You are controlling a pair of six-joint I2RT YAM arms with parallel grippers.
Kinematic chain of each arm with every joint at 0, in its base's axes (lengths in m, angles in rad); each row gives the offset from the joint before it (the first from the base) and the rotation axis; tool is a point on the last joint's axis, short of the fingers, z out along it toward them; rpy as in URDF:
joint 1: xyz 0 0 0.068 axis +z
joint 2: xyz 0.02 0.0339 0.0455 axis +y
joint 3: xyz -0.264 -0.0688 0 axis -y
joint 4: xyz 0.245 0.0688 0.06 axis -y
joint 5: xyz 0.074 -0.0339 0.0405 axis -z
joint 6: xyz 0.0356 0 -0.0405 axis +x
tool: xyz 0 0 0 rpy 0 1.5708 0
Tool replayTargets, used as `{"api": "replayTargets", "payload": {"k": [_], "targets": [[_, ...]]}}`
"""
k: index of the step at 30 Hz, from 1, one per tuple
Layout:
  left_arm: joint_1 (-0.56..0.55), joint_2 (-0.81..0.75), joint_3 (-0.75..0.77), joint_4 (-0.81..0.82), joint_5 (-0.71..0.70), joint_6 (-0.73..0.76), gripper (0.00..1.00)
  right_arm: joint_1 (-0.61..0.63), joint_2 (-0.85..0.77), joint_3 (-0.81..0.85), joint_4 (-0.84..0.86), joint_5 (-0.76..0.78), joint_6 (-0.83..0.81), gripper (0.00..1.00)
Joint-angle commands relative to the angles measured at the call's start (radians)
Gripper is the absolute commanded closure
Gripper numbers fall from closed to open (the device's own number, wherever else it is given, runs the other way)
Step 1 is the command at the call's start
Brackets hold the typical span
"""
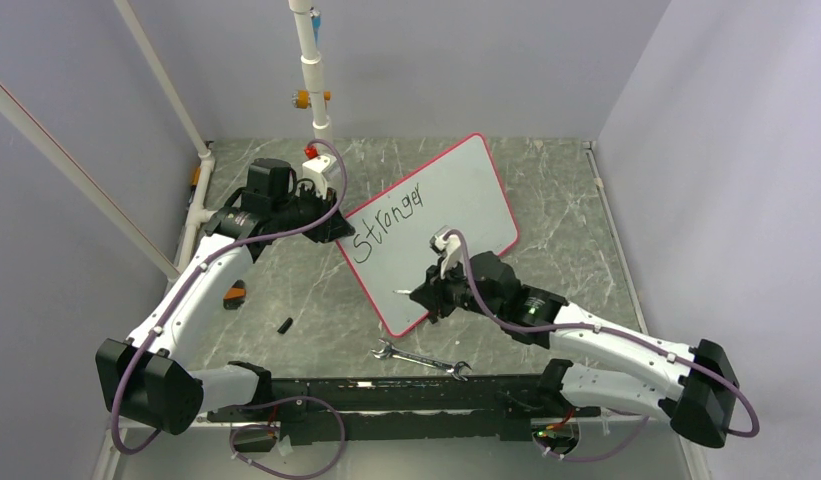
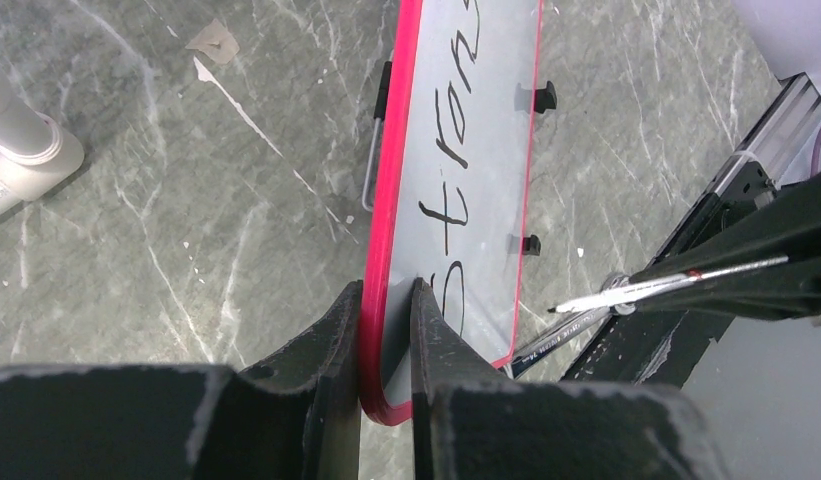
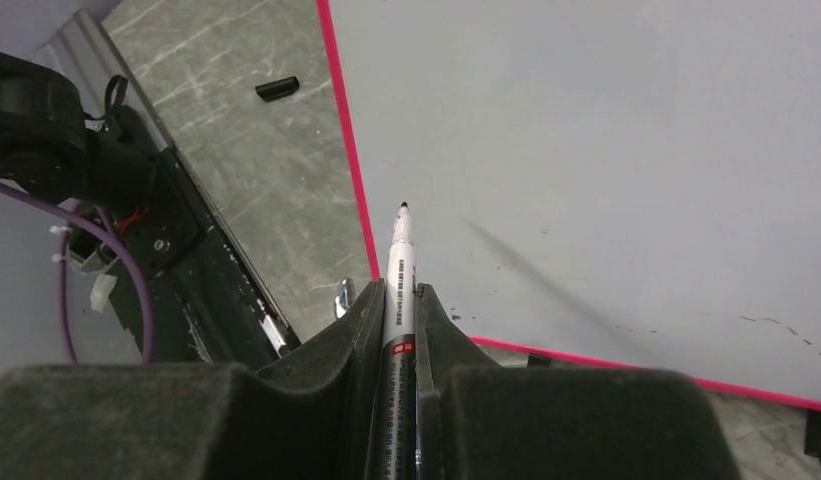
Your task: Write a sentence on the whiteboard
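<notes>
Your left tool [image 2: 386, 292] is clenched on the board's [image 1: 469, 190] red rim at a rounded corner; the board is held askew above the marbled table [image 1: 286, 285]. It looks thin, stiff and slick, likely light, so an edge pinch suits it. Your right tool [image 3: 399, 292] grasps the slim white marker [image 3: 401, 245] (tip poised at bare white surface). The sentence [image 1: 388, 221] reads only "Stronger".

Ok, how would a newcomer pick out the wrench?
Find the whiteboard, the big red-rimmed white panel angled above the table. Just past its near corner, before the black rail, lies the wrench. It is the only shiny metal bar; the small black piece to its left is short and dark.
</notes>
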Motion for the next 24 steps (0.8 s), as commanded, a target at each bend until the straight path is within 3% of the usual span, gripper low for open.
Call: {"api": "replayTargets", "payload": {"k": [1, 9, 24], "targets": [[0.005, -0.006, 0.008, 0.011, -0.206, 0.074, 1.0, 0.074, 0.03, 0.028, 0.074, 0.136, 0.011, 1.0], [0.005, -0.004, 0.008, 0.006, -0.227, 0.066, 1.0, 0.128, 0.105, 0.064, 0.182, 0.202, -0.019, 1.0], [0.005, -0.011, 0.009, 0.003, -0.239, 0.073, 1.0, 0.129, 0.145, 0.095, 0.276, 0.183, -0.081, 1.0]]}}
